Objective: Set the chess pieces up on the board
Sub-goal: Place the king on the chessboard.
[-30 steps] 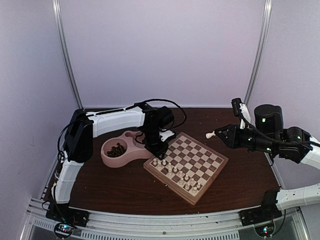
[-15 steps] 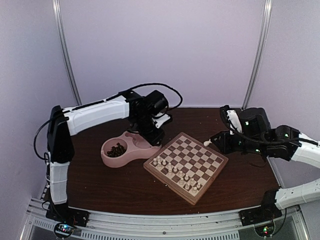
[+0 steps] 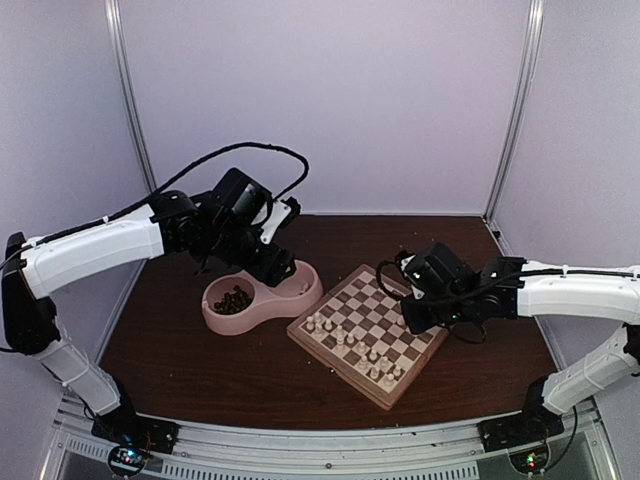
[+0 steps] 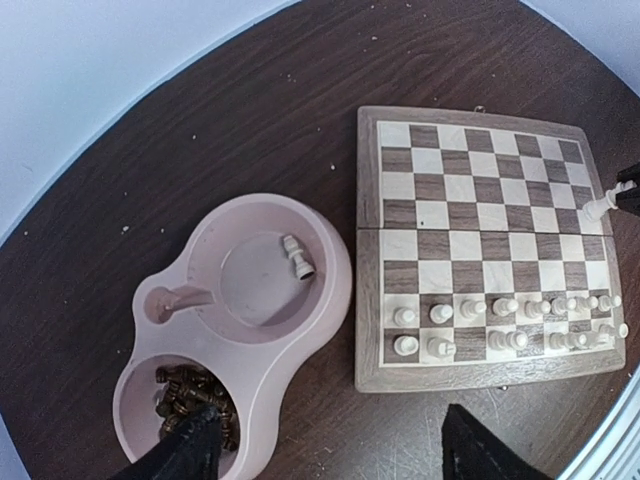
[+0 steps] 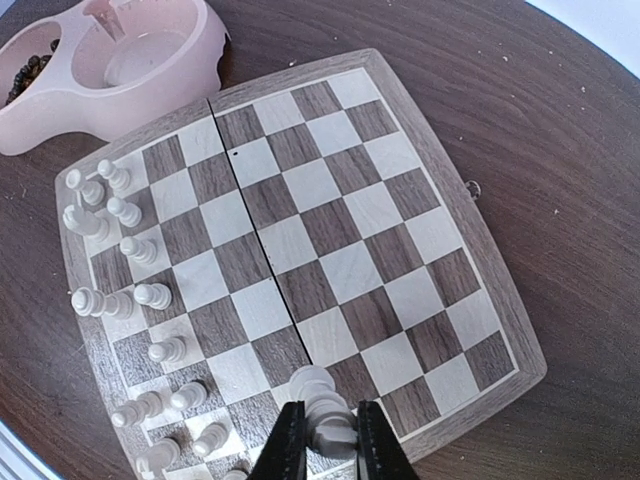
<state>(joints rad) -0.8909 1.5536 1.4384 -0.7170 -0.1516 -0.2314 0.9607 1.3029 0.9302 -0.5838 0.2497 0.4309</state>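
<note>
Moved since half a second ago: right gripper (image 5: 325, 445), in from beyond the far right rim to a spot above the board (image 5: 350, 270); left arm, swung out and up toward the left wall. Clamped narrow between the right fingers (image 5: 288, 445), one cream-white chess piece (image 5: 317, 400), upright, held clear of the wood over the squares near the edge farthest from the pink dish (image 4: 345, 290). Spread wide and holding nothing, left gripper (image 4: 328, 415), hanging high over the dark brown table (image 4: 200, 120), with dish and board both below it. Standing on the board along one edge only, two uneven rows of white pieces (image 4: 500, 325), some crowded close together. Lying on its side in one bowl of the dish, a single white piece (image 4: 297, 257); heaped in the other bowl, dark brown pieces (image 4: 190, 395). Dish just beside the board's edge, whether touching or not impossible to tell.
</note>
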